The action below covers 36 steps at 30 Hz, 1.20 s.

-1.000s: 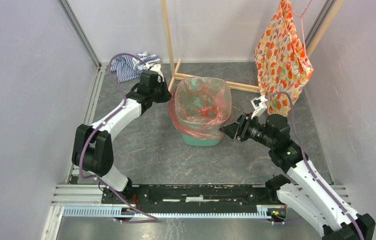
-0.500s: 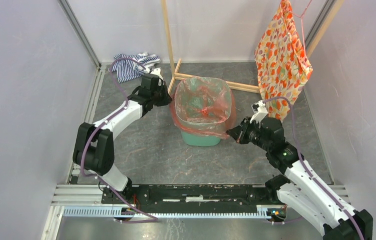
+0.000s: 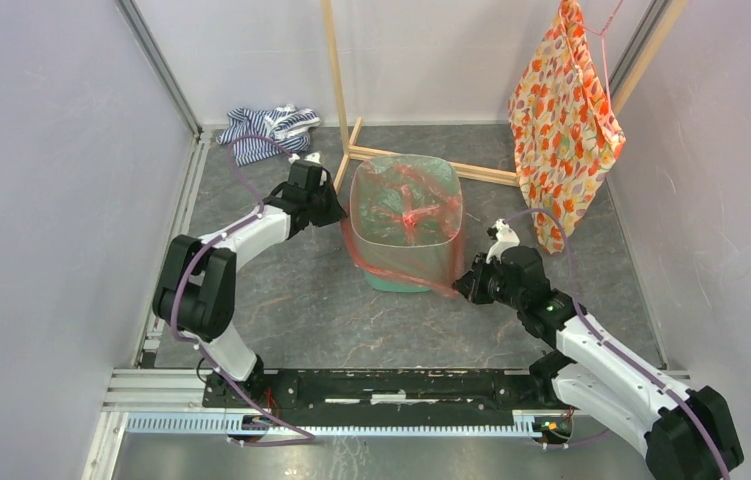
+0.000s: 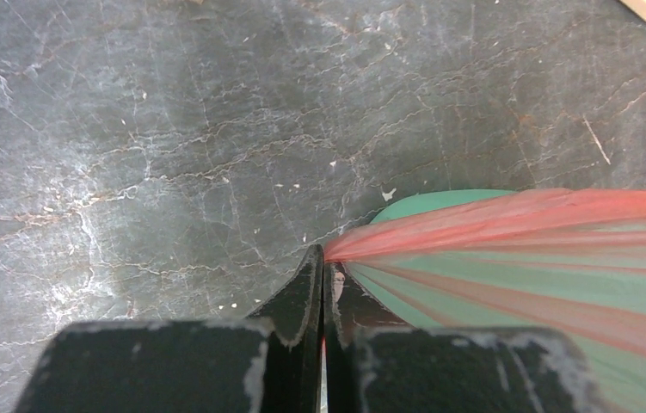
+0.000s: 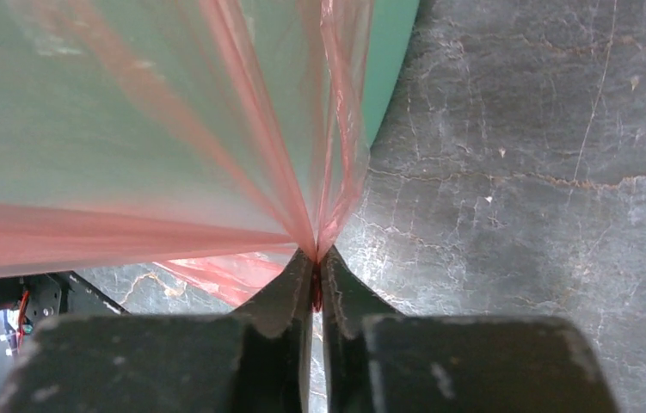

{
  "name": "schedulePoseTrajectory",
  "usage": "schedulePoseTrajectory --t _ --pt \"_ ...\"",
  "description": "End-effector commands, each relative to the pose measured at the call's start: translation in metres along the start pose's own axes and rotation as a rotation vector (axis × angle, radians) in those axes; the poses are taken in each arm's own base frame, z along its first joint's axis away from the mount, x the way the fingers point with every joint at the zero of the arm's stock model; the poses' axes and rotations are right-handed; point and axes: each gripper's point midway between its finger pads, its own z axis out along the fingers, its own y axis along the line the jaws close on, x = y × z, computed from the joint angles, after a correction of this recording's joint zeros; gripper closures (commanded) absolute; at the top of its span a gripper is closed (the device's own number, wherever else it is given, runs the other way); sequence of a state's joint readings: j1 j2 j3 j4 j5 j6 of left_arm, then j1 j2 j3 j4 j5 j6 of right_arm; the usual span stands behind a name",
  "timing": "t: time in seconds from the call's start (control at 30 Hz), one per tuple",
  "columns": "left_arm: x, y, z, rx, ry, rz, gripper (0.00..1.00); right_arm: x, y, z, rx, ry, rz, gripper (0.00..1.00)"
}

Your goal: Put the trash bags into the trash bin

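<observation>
The thin, translucent red-orange trash bag (image 3: 406,215) lies stretched in taut pleats over the mint-green trash bin (image 3: 398,281), between the two grippers. The left gripper (image 4: 321,258) and the right gripper (image 5: 315,256) are each clamped on a gathered edge of it. The bin's inside shows only dimly through the film.

**Robot test cell in a lab**

Plain pale wall panels (image 3: 41,220) close three sides, joined by aluminium profiles (image 3: 159,68) at upper left. A slotted metal rail (image 3: 351,424) crosses the bottom edge; a wooden rack (image 3: 335,80) stands upper centre.
</observation>
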<state>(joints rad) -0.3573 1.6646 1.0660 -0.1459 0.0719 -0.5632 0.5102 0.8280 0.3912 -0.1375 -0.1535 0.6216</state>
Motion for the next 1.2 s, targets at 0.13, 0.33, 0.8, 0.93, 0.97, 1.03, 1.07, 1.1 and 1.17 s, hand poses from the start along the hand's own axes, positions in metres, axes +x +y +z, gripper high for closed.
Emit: schedulePoseTrajectory --t 0.13,0.33,0.8,0.93,0.97,1.03,1.07,1.1,1.17 --pt "0.01 0.008 0.008 -0.018 0.018 -0.046 0.98 -0.001 0.002 0.0 -0.026 -0.043 -0.028 0.56" --pt "0.011 0.007 0.003 -0.006 0.015 -0.047 0.98 0.0 0.019 -0.005 -0.117 -0.052 0.055 0.39" --pt "0.03 0.018 0.005 -0.027 0.043 -0.062 0.98 0.026 0.003 0.006 -0.109 -0.033 0.12 0.86" --pt "0.034 0.022 0.011 -0.04 0.051 -0.069 0.98 0.026 -0.014 0.011 -0.025 -0.042 0.076 0.99" --pt "0.035 0.023 0.012 -0.045 0.051 -0.069 0.98 0.025 -0.021 0.012 0.011 -0.047 0.06 1.0" --pt "0.036 0.025 0.015 -0.054 0.053 -0.068 0.98 0.022 -0.034 0.013 0.083 -0.057 0.029 1.0" --pt "0.036 0.027 0.017 -0.058 0.054 -0.069 0.98 0.022 -0.041 0.014 0.115 -0.058 0.016 1.0" --pt "0.037 0.028 0.018 -0.062 0.057 -0.068 0.98 0.023 -0.044 0.015 0.129 -0.054 0.004 1.0" --pt "0.04 0.029 0.022 -0.066 0.066 -0.068 0.98 0.025 -0.046 0.019 0.134 -0.045 -0.01 1.0"
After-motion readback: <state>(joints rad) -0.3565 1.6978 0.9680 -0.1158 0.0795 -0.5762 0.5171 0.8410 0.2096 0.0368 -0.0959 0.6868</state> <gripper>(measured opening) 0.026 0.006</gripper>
